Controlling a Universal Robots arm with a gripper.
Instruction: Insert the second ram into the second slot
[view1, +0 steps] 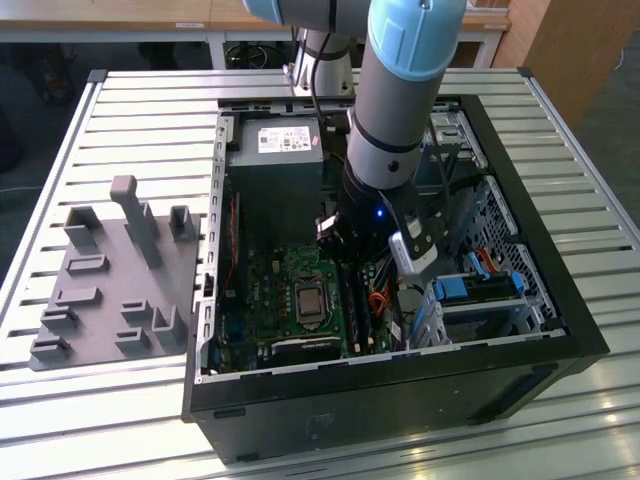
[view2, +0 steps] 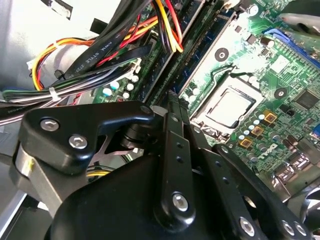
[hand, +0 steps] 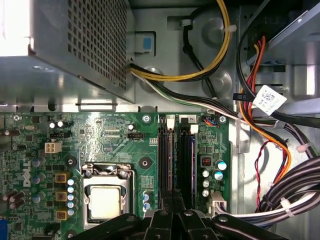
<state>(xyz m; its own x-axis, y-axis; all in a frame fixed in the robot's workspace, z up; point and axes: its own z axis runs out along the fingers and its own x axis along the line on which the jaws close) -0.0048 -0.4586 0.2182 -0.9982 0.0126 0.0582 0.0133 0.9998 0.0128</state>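
Observation:
My gripper (hand: 172, 201) hangs inside the open computer case (view1: 560, 330), its two thin black fingers pressed together, shut. In both wrist views the fingertips (view2: 172, 102) point down at the row of long dark memory slots (hand: 176, 160) beside the processor socket (hand: 106, 199). Bluish thin strips (view2: 199, 42) run along those slots. I cannot tell which of them is the second ram or which is the second slot. Nothing shows between the fingers. In the exterior view the gripper (view1: 350, 265) stands over the slots (view1: 360, 315), to the exterior view's right of the socket (view1: 308, 302).
Bundles of black, yellow and orange cables (hand: 270, 150) crowd the drive-bay side of the slots. The grey power supply (view1: 272, 165) fills the case's far left corner. Blue drive-bay latches (view1: 470, 290) sit at the exterior view's right. A grey holder fixture (view1: 110, 280) lies outside the case.

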